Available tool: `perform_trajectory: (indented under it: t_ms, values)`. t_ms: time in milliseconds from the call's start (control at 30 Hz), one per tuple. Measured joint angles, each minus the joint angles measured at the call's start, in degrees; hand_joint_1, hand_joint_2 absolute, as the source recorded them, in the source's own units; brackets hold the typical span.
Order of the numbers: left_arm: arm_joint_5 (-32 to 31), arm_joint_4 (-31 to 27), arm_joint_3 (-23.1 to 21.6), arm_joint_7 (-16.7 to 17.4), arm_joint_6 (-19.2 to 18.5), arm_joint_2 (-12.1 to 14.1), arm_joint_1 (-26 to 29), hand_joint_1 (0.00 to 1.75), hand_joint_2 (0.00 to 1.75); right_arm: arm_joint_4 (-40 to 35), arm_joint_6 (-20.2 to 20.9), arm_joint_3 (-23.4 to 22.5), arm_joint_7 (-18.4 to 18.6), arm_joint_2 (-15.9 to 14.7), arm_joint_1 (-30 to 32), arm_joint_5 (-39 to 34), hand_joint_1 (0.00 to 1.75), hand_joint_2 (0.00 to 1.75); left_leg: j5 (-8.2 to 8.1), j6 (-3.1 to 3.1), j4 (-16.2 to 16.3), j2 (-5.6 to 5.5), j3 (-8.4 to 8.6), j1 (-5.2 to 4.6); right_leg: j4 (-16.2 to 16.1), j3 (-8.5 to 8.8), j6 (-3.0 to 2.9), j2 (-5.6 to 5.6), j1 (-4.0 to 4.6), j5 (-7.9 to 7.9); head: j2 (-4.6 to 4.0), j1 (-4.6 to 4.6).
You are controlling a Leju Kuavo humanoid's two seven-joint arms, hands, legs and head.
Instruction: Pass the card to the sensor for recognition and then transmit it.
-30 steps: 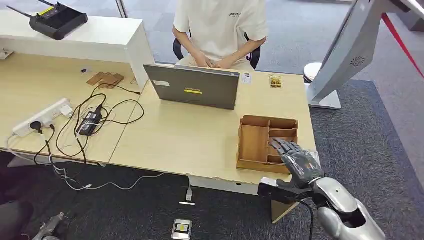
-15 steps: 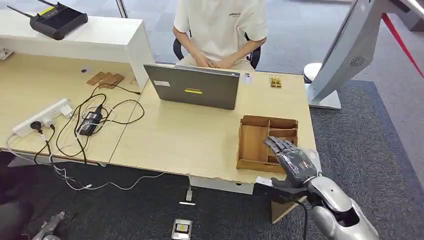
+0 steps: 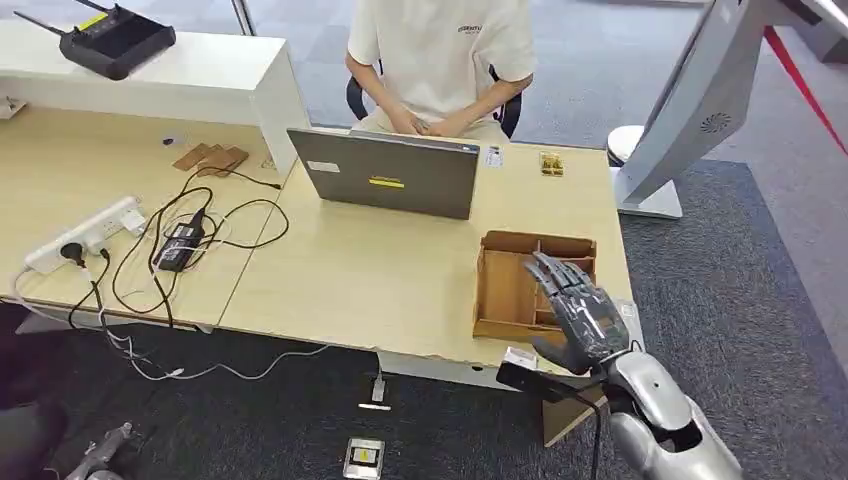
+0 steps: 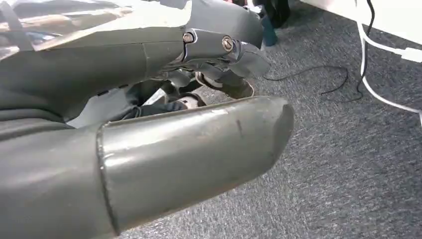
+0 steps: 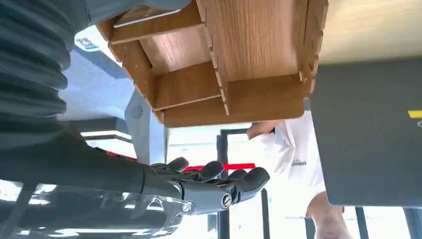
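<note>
Right hand (image 3: 580, 310) is up over the wooden organiser box (image 3: 505, 285), which sits at the right end of the worktop (image 3: 380, 280), close to the near edge. The fingers are stretched out flat and fanned apart, pointing towards the far side, with nothing pinched or gripped in them. From the right wrist view the same hand (image 5: 209, 191) hangs clear of the box (image 5: 249, 45) with its fingers loose and straight, not touching the wood. The card is the tricky bit: there's a pale flat piece (image 5: 144, 15) lying in the compartment closest to the hand, and that looks like it, but honestly I can't tell for sure, and in the head view the hand covers that part of the box. The other compartments I can see just show bare wood. Left hand (image 4: 149, 64) is hanging low over the grey carpet (image 4: 348, 164), thick thumb (image 4: 199, 154) well apart from the darker fingers, holding nothing, with a white cable (image 4: 383, 94) trailing on the floor beyond it. On the worktop further back there's a grey laptop (image 3: 390, 175) with its lid towards the robot, and a person (image 3: 440, 50) in a pale t-shirt sitting behind it, hands together. Off to the left are a white power strip (image 3: 85, 235) and a tangle of black cables (image 3: 190, 240). A black box with antennas (image 3: 110, 40) sits on the white raised counter (image 3: 200, 85).
</note>
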Motion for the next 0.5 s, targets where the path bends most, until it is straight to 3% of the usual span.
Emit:
perform_trajectory:
  t_ms: [167, 500]
  values:
    - [-0.11, 0.0, 0.48, -0.09, 0.0, 0.04, 0.04, 0.0, 0.0, 1.35, -1.71, 0.28, -0.24, 0.39, -0.06, 2.49, 0.0, 1.75, 0.0, 0.0, 0.0, -0.01, 0.0, 0.0, 0.0, 0.01, 0.0, 0.0, 0.0, 0.0, 0.0, 0.0]
    - [-0.5, 0.0, 1.4, -0.11, 0.48, 0.07, 0.27, 0.0, 0.0, 4.11, -1.23, 0.9, 0.52, 1.4, -1.11, 3.39, 0.0, 1.75, 0.0, 0.0, 0.0, 0.0, -0.02, 0.0, 0.0, -0.01, 0.0, 0.0, 0.0, 0.0, 0.0, 0.0]
